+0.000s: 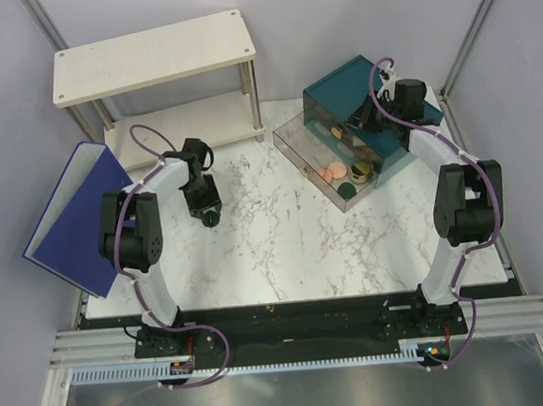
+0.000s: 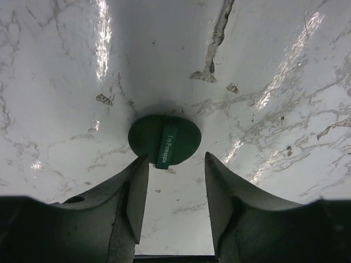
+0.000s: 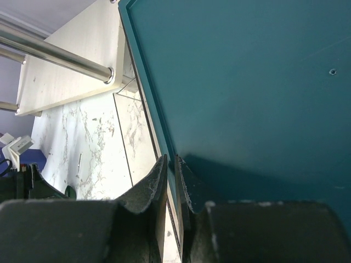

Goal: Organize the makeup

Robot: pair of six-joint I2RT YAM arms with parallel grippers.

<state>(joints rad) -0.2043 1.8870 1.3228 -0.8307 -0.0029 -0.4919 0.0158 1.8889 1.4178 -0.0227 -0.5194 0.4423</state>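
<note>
So my left gripper [image 2: 175, 158] is hanging low over the table [image 2: 274, 66] with the jaws apart and nothing between them. A dark green lid [image 2: 148, 137] lies flat on the marble just past my fingertips [image 2: 140, 181], not touching either one as far as I can tell. It's got a lighter strip across it with small print on it. From the top view that lid sits on the left half of the table, well apart from everything else. My right gripper [image 3: 171, 160] is over on the far right, pinched nearly closed on the thin top edge of the teal box [image 3: 247, 98], one finger on each side of the rim. The box's clear drawer [image 1: 295, 143] is pulled out toward the middle of the table, and the rest of the makeup I can make out is in there: two peach compacts [image 1: 331, 171] side by side, a gold-rimmed tin [image 1: 361, 170] just right of them, and a second lid [image 1: 346, 189], also dark green, near the front corner. There's something small deeper in the box too, but it's too tiny to call.
</note>
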